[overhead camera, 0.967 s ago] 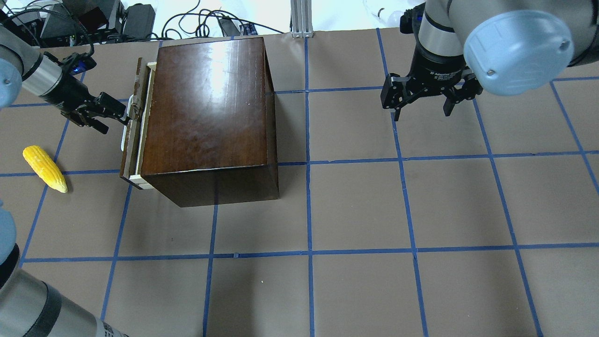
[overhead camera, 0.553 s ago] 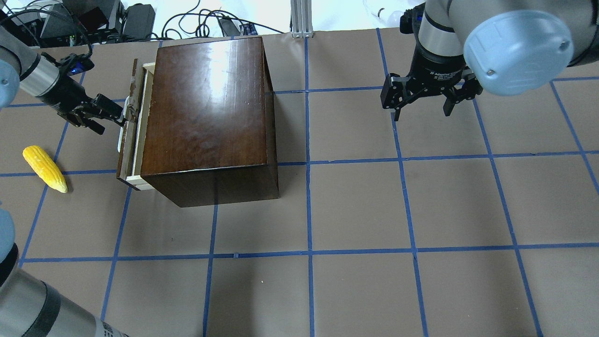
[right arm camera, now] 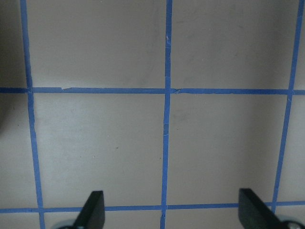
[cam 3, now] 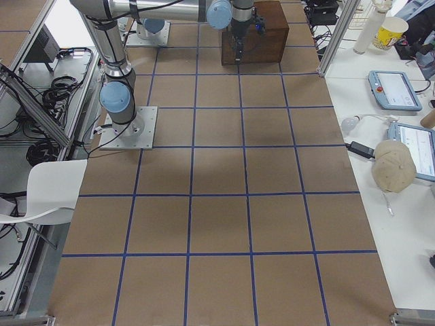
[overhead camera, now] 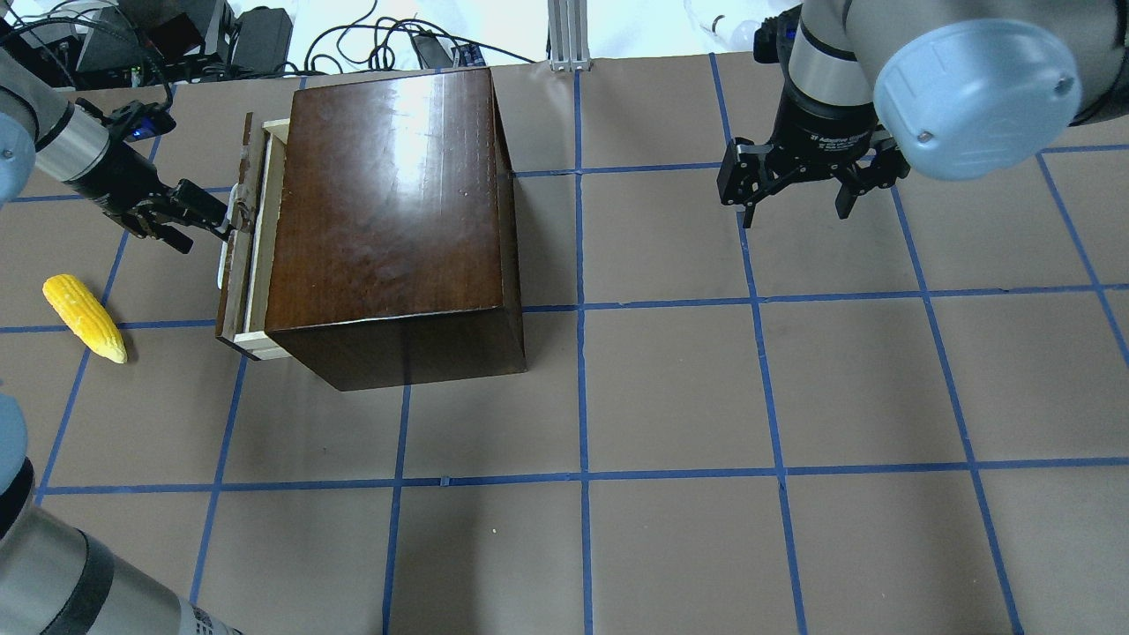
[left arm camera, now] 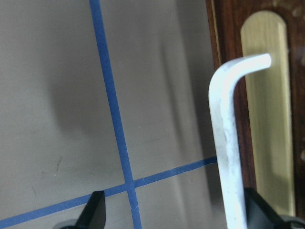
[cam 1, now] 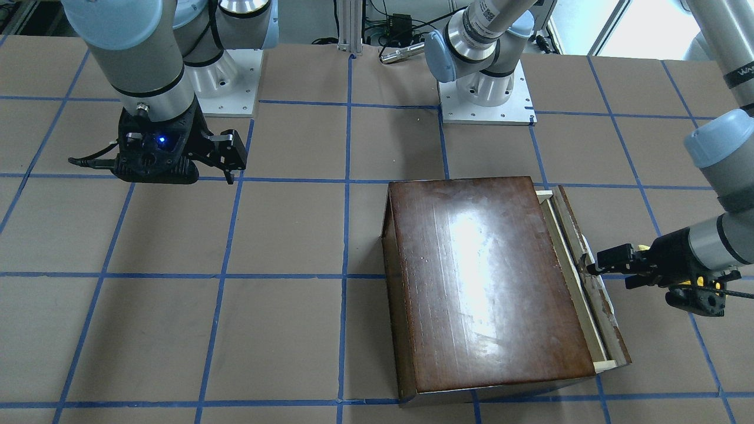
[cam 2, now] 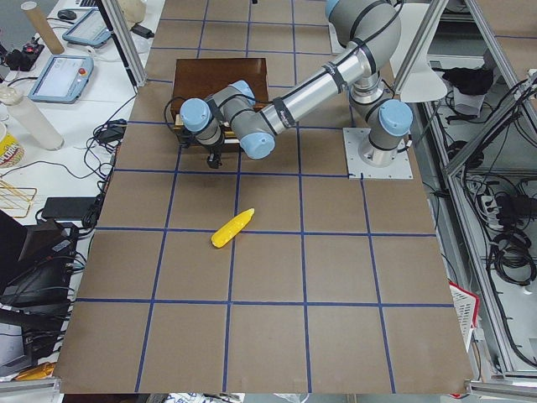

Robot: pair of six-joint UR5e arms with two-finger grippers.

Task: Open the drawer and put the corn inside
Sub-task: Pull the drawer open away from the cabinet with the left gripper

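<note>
Drawer (overhead camera: 242, 282) edge slightly out, corn (overhead camera: 84, 317) apart

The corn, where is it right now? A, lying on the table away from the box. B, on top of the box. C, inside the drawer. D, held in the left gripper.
A: the corn lies flat on the table, apart from the box.

White print on the right end effector (overhead camera: 794, 212) is too small to read; no text is legible.
</note>
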